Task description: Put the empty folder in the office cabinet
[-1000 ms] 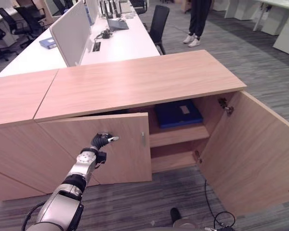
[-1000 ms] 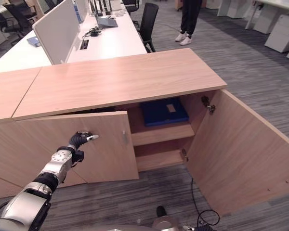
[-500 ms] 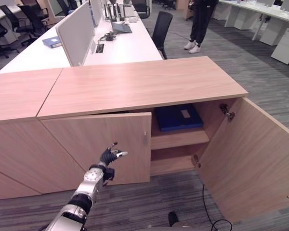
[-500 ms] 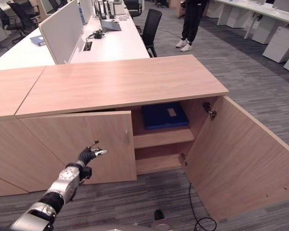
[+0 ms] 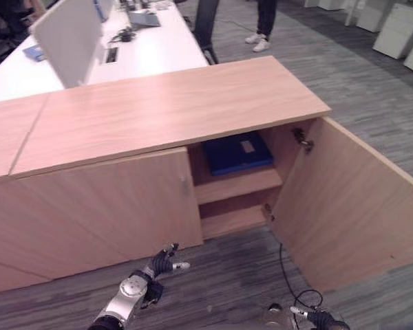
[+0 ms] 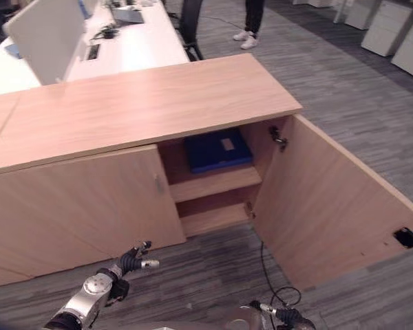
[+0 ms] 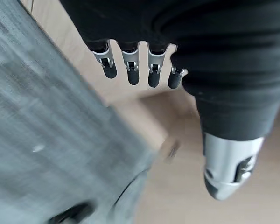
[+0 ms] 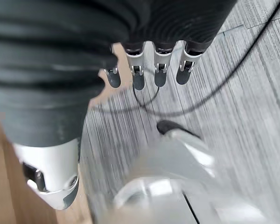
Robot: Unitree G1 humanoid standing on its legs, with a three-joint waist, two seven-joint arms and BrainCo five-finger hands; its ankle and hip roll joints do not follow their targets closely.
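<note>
blue folder (image 5: 237,152) lies flat on the cabinet (image 5: 172,110) shelf
likely light, stiff, slick; grip its front edge. left hand (image 5: 162,263), at 7 o'clock, fingers apart, empty.

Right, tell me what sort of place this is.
Most likely an open-plan office: a low light-wood cabinet holding a flat blue folder, long white desks with grey divider screens, and grey carpet.

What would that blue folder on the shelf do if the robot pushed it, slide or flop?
The blue folder lies flat on the cabinet's upper shelf, so a push would probably slide it rather than tip it. It looks boxy and holds its shape, so likely stiff, not floppy. Its weight can't be told from here.
</note>
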